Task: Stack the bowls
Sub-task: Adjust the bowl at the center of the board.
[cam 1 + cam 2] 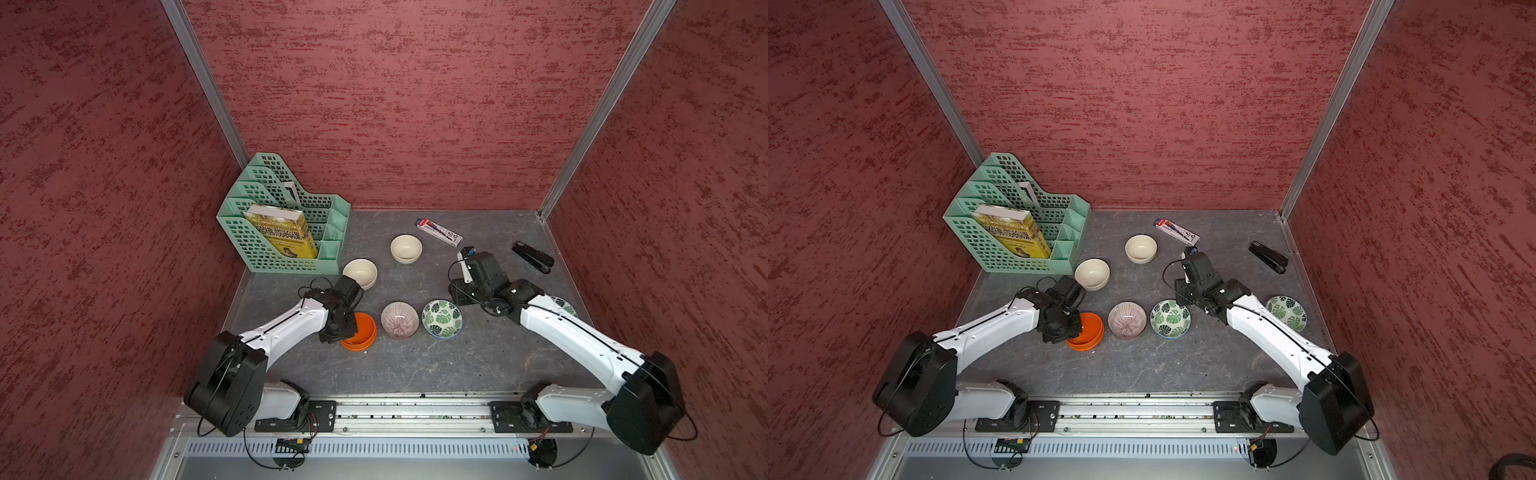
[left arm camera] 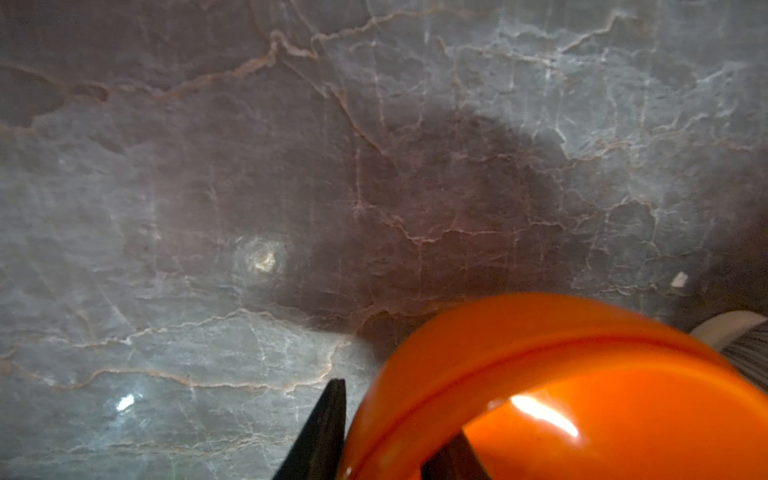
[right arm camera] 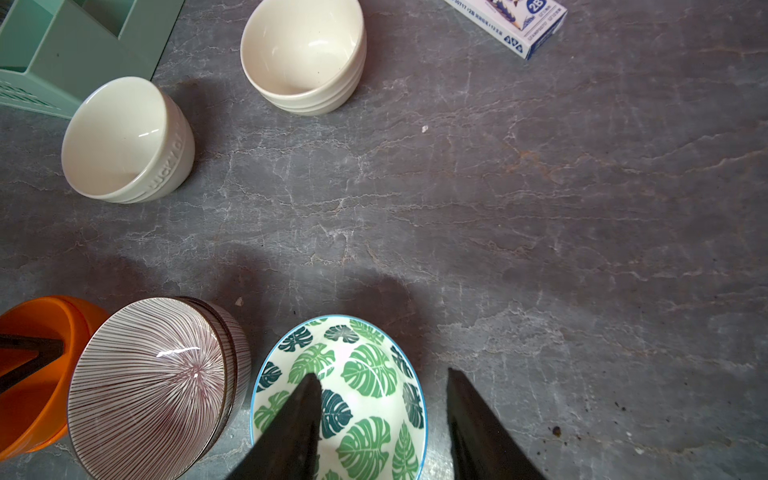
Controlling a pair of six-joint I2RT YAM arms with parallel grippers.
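The left fingers (image 2: 324, 432) are narrowed astride the rim of the nested orange bowls (image 2: 540, 353); a firm pinch cannot be confirmed. The right fingers (image 3: 291, 436) are held apart, empty, over the rim of the leaf-patterned bowl (image 3: 365, 370). If lifted on a loose pinch, the glossy orange wall could be let slip and knocked against the striped bowl (image 3: 153, 374) just beside.

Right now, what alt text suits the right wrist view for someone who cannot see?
The open right gripper hangs astride the rim of a leaf-patterned bowl on a grey table. Beside it stand stacked purple-striped bowls and an orange bowl; two cream bowls sit beyond.
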